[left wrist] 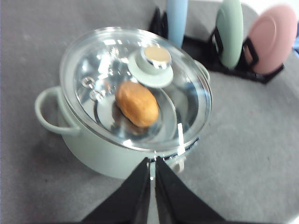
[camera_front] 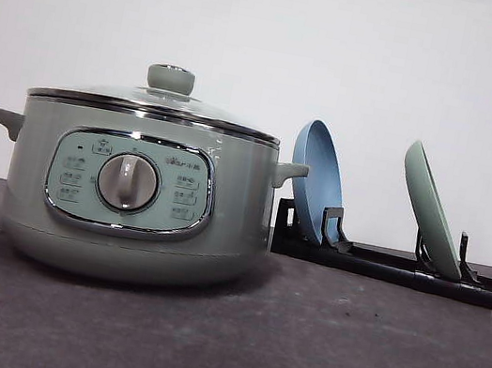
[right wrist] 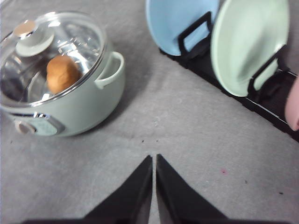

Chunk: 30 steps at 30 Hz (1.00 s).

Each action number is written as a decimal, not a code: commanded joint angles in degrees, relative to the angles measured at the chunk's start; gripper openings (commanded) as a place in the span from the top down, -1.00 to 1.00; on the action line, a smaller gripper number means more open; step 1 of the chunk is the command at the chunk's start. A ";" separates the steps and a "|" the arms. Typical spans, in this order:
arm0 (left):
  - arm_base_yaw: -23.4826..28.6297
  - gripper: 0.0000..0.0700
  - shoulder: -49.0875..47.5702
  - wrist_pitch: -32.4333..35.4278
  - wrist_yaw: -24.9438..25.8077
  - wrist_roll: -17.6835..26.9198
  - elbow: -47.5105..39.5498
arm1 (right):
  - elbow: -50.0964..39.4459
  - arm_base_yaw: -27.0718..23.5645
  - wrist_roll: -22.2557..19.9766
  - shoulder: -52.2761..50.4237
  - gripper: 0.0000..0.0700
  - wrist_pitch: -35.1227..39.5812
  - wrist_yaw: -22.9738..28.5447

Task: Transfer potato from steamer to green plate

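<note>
Left gripper (left wrist: 152, 186): I read the fingers as pressed together, nothing between them. It hangs above and just short of the steamer's front rim.
Right gripper (right wrist: 153, 186): fingers also pressed together, nothing held. Bare table (right wrist: 187, 140) lies under it, between steamer and rack.
Potato (left wrist: 137, 103): lies on the floor of the steamer (left wrist: 107, 154), under the closed glass lid (left wrist: 93, 60). Not reachable until I lift the lid.
Potato axis: in the left wrist view its long axis runs on a diagonal, skewed to the line of the left fingers.
Direction from gripper: potato is ahead of and below the left fingers, just short of the lid knob (left wrist: 157, 56), on the near side of centre.
Nearer arm: left, in my judgement; it sits almost over the pot. The right arm stands well apart, nearer the plates.
Green plate (right wrist: 247, 46): upright on edge in the black rack (right wrist: 275, 116), between the blue plate (right wrist: 177, 23) and the pink plate (left wrist: 273, 37). Not lying flat, so not ready to receive.
Front view adds: control panel and dial (camera_front: 128, 182); the lid seated level on the rim.
Wrist views add: the potato itself, seen through the glass.
Next step, as I judge it: lid off by the knob, plate laid down.
</note>
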 commanded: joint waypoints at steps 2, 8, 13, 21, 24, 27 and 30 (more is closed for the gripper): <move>-0.21 0.93 0.26 0.43 0.35 1.50 1.38 | 1.20 0.42 -1.16 0.35 1.00 0.26 -0.11; -0.21 -0.27 0.26 0.43 0.35 1.19 1.38 | 1.20 0.42 -0.48 0.33 -0.19 0.63 -0.02; -0.21 -0.73 0.26 0.38 0.35 1.19 1.38 | 1.20 0.42 -0.44 0.33 -0.51 0.66 0.02; -0.21 -0.72 0.26 0.26 0.35 1.20 1.38 | 1.20 0.42 -0.05 0.35 -0.51 0.66 0.02; -0.21 -0.72 0.26 0.28 0.35 1.20 1.38 | 1.20 0.42 0.00 0.36 -0.51 0.80 0.02; -0.21 -0.72 0.26 0.28 0.35 1.19 1.38 | 1.20 0.42 0.99 0.36 -0.51 1.46 0.02; -0.21 -0.72 0.26 0.29 0.35 1.19 1.38 | 1.24 0.42 2.64 0.71 -0.51 3.08 0.02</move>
